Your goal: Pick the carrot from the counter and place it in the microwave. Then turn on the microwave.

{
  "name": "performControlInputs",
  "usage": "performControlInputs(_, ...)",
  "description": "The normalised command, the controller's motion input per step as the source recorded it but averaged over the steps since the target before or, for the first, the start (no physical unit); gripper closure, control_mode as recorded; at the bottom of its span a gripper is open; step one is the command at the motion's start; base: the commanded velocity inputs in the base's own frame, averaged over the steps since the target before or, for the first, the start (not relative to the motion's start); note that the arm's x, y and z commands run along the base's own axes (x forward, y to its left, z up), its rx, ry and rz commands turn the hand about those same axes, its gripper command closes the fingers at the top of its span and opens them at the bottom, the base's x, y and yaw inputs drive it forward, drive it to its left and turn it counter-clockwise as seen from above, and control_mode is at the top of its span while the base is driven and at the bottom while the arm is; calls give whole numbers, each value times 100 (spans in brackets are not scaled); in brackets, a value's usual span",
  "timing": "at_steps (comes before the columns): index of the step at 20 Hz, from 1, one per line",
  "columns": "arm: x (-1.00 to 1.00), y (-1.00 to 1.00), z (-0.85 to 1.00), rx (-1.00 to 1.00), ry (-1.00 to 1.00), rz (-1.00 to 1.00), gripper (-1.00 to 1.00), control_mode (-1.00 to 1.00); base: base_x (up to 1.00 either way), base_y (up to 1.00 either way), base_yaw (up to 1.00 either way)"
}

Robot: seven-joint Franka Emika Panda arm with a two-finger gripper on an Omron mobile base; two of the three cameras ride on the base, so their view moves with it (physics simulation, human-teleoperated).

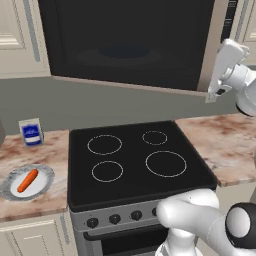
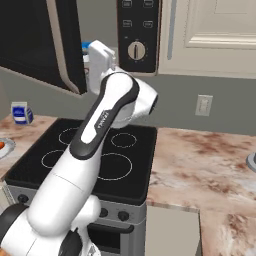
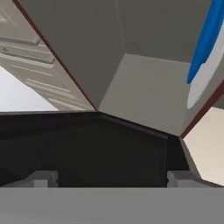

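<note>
The small orange carrot (image 1: 27, 180) lies on a patterned plate (image 1: 42, 187) on the marbled counter (image 1: 30, 205), left of the stove; an orange sliver of the carrot (image 2: 1, 145) peeks in at the right base view's left edge. The black microwave (image 1: 125, 45) hangs above the stove with its dark glass door (image 2: 45, 40) swung open. My hand (image 1: 227, 62) is raised at the door's free edge, far from the carrot. In the hand view the grey cavity and the blue-and-white plate (image 3: 205, 48) lie ahead. My gripper (image 3: 111, 179) is open and holds nothing.
The black stovetop (image 1: 135, 160) sits directly under the microwave. The control panel with a round silver knob (image 2: 136, 51) is right of the opening. A blue-and-white carton (image 1: 31, 132) stands at the back left. Bare counter (image 2: 200, 165) stretches right of the stove, under a wall outlet (image 2: 202, 105).
</note>
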Motion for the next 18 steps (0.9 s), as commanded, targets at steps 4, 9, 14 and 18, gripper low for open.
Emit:
performControlInputs(4, -67, 44, 0, 2, -1, 29, -100, -100, 0, 0, 0)
performControlInputs(9, -93, 48, 1, 1, -5, 32, -100, -100, 0, 0, 0)
performControlInputs(14, -77, 67, 0, 0, -8, 33, -100, -100, 0, 0, 0)
performControlInputs(18, -29, 95, 0, -4, -11, 22, -100, -100, 0, 0, 0)
